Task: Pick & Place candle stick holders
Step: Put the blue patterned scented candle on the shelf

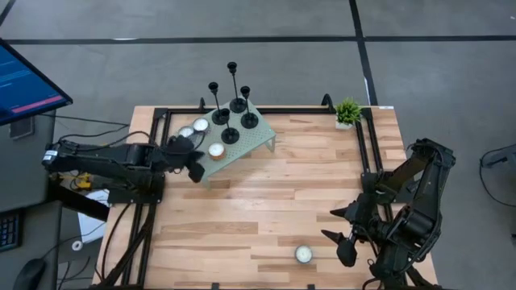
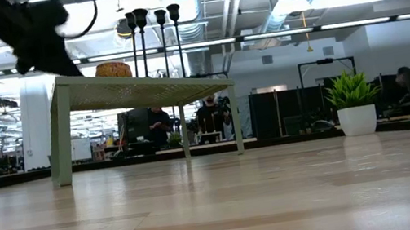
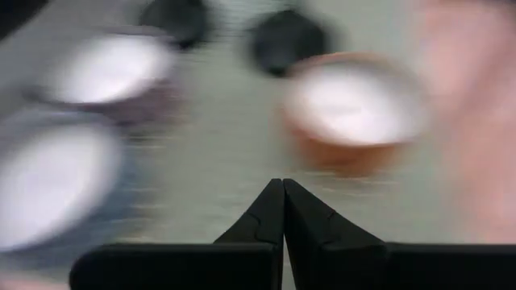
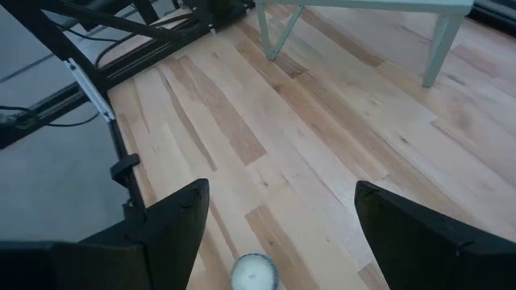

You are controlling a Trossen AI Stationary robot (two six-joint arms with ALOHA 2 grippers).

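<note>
Several black candle stick holders (image 1: 230, 135) stand on their disc bases on the pale green perforated stand (image 1: 258, 141) at the table's far left. Their stems and cups show in the low view (image 2: 141, 13). My left gripper (image 1: 194, 163) is shut and empty over the stand's near-left end, close above its top (image 3: 234, 145). An orange-rimmed tealight (image 3: 355, 105) and two black bases (image 3: 286, 36) lie beyond its tips (image 3: 283, 184). My right gripper (image 1: 340, 228) is open and empty at the table's near right.
Tealights (image 1: 200, 126) lie on the stand's left part. One more tealight (image 1: 303, 254) lies on the table near the front edge, between my right gripper's fingers in its wrist view (image 4: 254, 272). A small potted plant (image 1: 348, 111) stands at the far right. A black frame (image 1: 371, 153) borders the table.
</note>
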